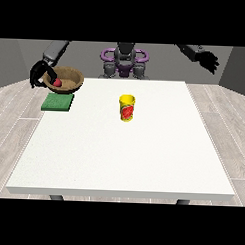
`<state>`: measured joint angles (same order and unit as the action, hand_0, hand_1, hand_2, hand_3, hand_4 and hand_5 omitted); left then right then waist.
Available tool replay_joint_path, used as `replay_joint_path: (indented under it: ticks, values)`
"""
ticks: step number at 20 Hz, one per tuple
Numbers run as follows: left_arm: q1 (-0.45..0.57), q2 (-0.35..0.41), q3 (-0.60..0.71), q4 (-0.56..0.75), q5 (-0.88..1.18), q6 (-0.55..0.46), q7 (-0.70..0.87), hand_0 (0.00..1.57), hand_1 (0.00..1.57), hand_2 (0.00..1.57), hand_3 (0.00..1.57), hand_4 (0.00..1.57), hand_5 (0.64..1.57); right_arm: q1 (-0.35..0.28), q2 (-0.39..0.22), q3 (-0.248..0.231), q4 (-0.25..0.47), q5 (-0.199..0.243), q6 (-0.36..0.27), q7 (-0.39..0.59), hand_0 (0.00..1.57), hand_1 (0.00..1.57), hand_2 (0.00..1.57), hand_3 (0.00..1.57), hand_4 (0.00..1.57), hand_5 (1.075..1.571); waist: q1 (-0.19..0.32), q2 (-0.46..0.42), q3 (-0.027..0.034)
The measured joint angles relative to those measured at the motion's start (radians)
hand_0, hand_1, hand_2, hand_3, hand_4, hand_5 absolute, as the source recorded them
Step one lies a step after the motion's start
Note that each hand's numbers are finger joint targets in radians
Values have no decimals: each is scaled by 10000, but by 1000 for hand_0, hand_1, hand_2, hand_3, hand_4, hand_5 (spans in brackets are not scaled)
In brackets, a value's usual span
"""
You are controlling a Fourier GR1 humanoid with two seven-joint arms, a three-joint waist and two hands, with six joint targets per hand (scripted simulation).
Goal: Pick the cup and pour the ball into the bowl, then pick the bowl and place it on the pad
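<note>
Done: ball [57, 83] lies in the bowl [71, 75]; cup [127, 108] stands mid-table.
Hand: my hand at the view's left [38, 74] curls round the bowl's rim.
Left: lower bowl onto the pad [57, 102].

One view, front: you look from across the table [123, 159], facing the robot [124, 59], from a raised position angled downward. Standoff: far enough that you see the whole white tabletop, its near edge low in the view and its far edge just below the robot's torso. Robot: small, centred at the top, arms spreading toward both upper corners. Surroundings in view: pale plank floor on either side of the table and grey walls behind. Second view: you have only this one, so nothing is shared with another camera.
</note>
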<state>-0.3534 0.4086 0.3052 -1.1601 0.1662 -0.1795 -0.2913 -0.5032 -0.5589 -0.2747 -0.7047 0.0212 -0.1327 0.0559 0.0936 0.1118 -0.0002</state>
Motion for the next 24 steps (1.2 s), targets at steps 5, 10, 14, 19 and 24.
replay_joint_path:
  ticks: [5,10,14,19,24]
  values:
    - [-59,1347,1198,889,842,-1192,-569,0,0,0,0,1226,1566,-56,-27,-240,-66,-95,-203,-415,1571,1571,1571,0,793,1567,103,544,-3]
    - [-306,2391,1986,1842,1308,-1977,-1064,0,0,0,0,1185,1559,-267,-94,-554,14,-286,-294,-893,1571,1571,1571,252,544,1561,-55,1164,-1]
    - [-318,2498,2055,1710,1390,-2076,-1215,0,0,0,0,1179,1552,-509,-629,-1040,600,-378,-630,-919,1087,1087,1226,1164,0,1523,122,1536,5]
    - [-308,2618,2108,1585,1507,-2149,-1169,0,0,0,0,1180,1551,-725,-799,-1194,1266,-483,-373,-1003,0,0,425,649,0,1460,204,1636,7]
    - [-173,2252,1745,1016,1443,-1907,-723,0,0,0,0,1007,1569,-1015,-959,-1174,1743,-499,-53,-817,0,0,0,0,0,1361,294,1242,11]
